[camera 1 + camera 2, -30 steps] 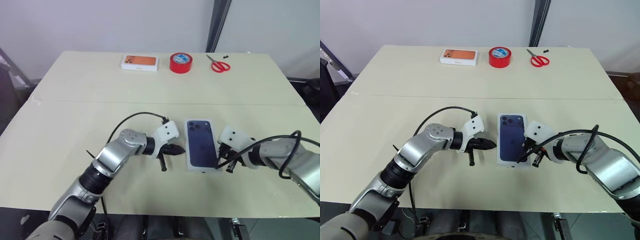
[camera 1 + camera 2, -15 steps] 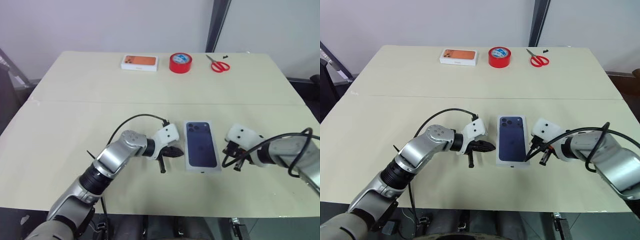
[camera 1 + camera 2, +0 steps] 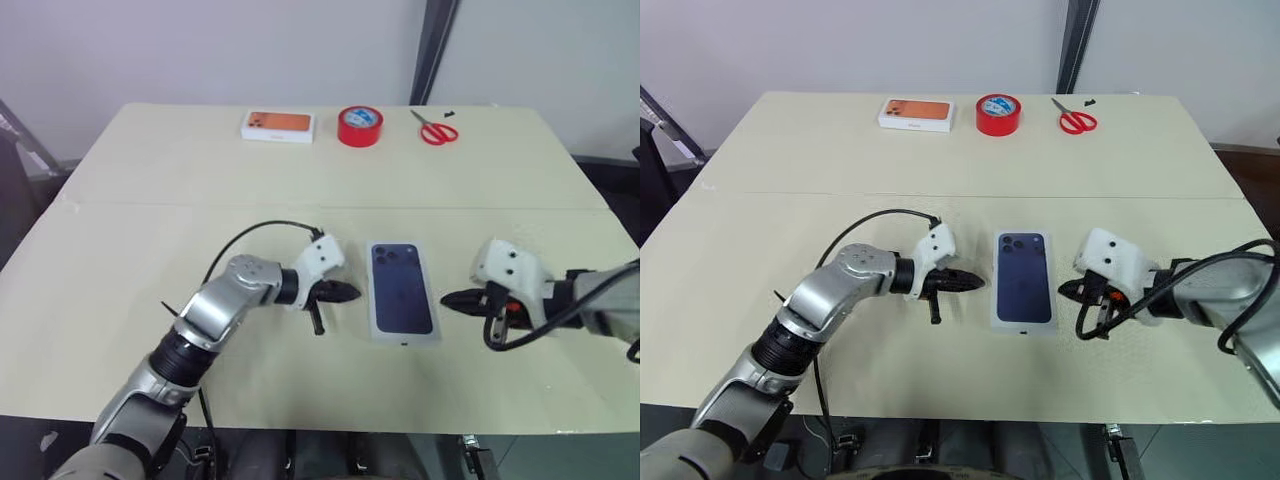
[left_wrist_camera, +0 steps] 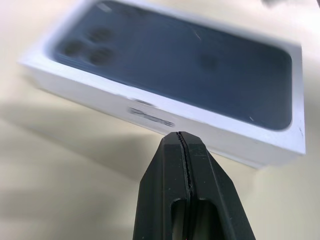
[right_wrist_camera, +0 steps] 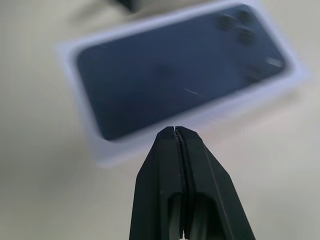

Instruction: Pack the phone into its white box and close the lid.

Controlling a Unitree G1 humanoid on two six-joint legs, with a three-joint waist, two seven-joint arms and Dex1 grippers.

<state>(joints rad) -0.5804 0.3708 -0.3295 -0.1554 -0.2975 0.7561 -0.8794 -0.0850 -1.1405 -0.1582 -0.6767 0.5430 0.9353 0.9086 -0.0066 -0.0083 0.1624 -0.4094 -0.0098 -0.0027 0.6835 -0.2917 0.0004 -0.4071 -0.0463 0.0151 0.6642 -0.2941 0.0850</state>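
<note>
While both hands sit pinched fully closed w/ nothing between the fingers, the left hand hangs just beside the left long side of the white box, tips aimed at it but not touching; left wrist view shows the two black fingers pressed together, box wall right ahead. Right hand is near the box's right long side, a bit further off, also pointing toward it, fingers closed flat on each other in the right wrist view. Btwn the two hands the box lies flat on the desk, long axis running away from the robot, w/ the phone showing dark navy on top, camera cluster at the far left corner, white rim all round it. Can't tell whether that's the phone itself in the tray or a picture on a closed lid. Far edge of the desk, well apart from the hands: white box w/ orange picture, red tape roll, red-handled scissors, in that order left to right.
</note>
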